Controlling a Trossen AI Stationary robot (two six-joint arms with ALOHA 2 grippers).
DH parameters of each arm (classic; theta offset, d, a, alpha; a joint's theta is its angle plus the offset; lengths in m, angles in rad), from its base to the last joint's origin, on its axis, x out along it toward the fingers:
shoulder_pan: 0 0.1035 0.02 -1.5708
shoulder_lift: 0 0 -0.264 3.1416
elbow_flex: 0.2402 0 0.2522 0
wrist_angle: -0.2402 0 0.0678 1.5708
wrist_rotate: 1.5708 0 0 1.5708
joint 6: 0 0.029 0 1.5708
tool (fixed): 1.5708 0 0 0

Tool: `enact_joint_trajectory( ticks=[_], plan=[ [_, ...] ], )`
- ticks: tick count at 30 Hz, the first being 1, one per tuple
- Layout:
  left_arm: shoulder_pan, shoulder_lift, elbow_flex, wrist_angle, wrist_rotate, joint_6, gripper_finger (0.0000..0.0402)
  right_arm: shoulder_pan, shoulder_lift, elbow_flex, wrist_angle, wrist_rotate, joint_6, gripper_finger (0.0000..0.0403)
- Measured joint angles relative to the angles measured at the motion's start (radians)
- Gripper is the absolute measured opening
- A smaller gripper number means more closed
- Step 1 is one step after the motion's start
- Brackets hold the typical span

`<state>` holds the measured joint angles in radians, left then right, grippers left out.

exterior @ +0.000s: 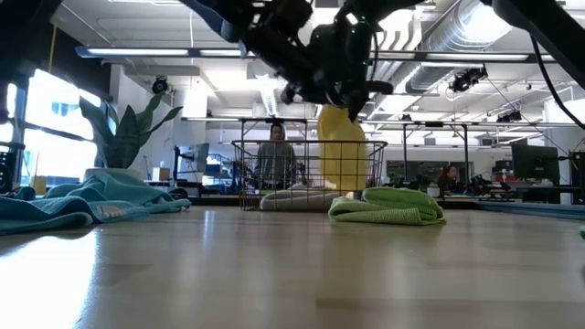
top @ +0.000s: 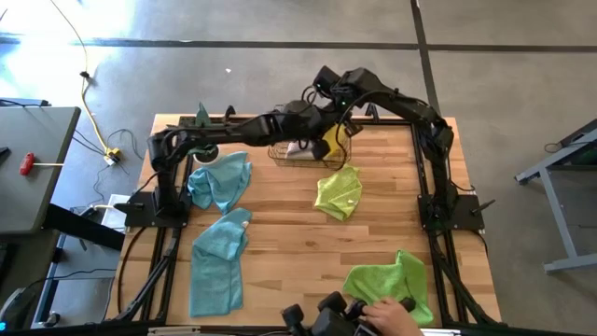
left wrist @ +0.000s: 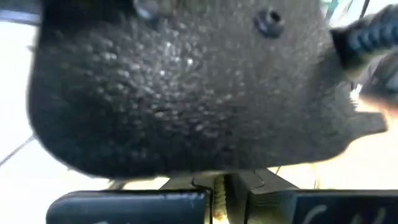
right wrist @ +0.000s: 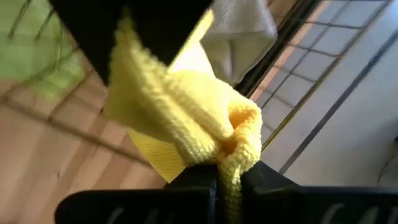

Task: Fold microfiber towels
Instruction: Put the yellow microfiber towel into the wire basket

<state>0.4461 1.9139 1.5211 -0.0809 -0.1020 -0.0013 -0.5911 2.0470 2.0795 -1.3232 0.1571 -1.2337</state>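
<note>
Your right gripper [right wrist: 227, 177] was clamped on the yellow microfiber towel [right wrist: 186, 124], its two dark fingers pressed together with a fold of the cloth pinched between them. In the high view that arm rose from its base at the right edge of the table, arched over the far right corner and bent down toward the wire basket [top: 303, 154] at the far middle of the table. The yellow towel [top: 333, 142] hung from the gripper at the basket's right side, and from table height it [exterior: 342, 151] dangled above the basket [exterior: 306, 174], its lower end at the level of the wire walls. A pale grey towel [right wrist: 239, 28] lay inside the basket to the left of the yellow one.

Your left arm stretched from its base on the left side, across the far edge, so that its gripper [top: 300, 119] sat close beside the right one over the basket. Its wrist camera was filled by a dark, grainy surface pressed close, and those fingers were together.

Two teal towels lay on the left half of the table, one crumpled at the far left [top: 221, 179] and one nearer you [top: 217, 257]. A lime green towel [top: 340, 191] sat crumpled just on the near side of the basket, and another lime green towel [top: 392, 280] lay at the near right, where a person's hand [top: 392, 317] reached in at the table's near edge.
</note>
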Motion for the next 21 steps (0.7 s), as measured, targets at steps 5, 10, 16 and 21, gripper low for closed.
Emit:
enact_joint_trajectory(
  ticks=[5, 10, 16, 21],
  plan=[
    [-0.017, 0.053, 0.001, 0.101, -0.023, -0.075, 0.0003, -0.022, 0.001, -0.001, -0.005, -0.018, -0.135, 0.0],
    [-0.038, 0.057, 0.003, 0.088, -0.062, -0.103, 0.0003, -0.035, 0.005, -0.001, 0.026, -0.179, -0.239, 0.0],
    [-0.065, 0.063, 0.001, 0.034, -0.132, -0.114, 0.0003, -0.034, 0.063, -0.001, 0.045, -0.279, -0.238, 0.0],
    [-0.074, 0.065, 0.0, -0.085, -0.215, -0.085, 0.0003, -0.027, 0.107, -0.001, 0.086, -0.29, -0.233, 0.0]
  ],
)
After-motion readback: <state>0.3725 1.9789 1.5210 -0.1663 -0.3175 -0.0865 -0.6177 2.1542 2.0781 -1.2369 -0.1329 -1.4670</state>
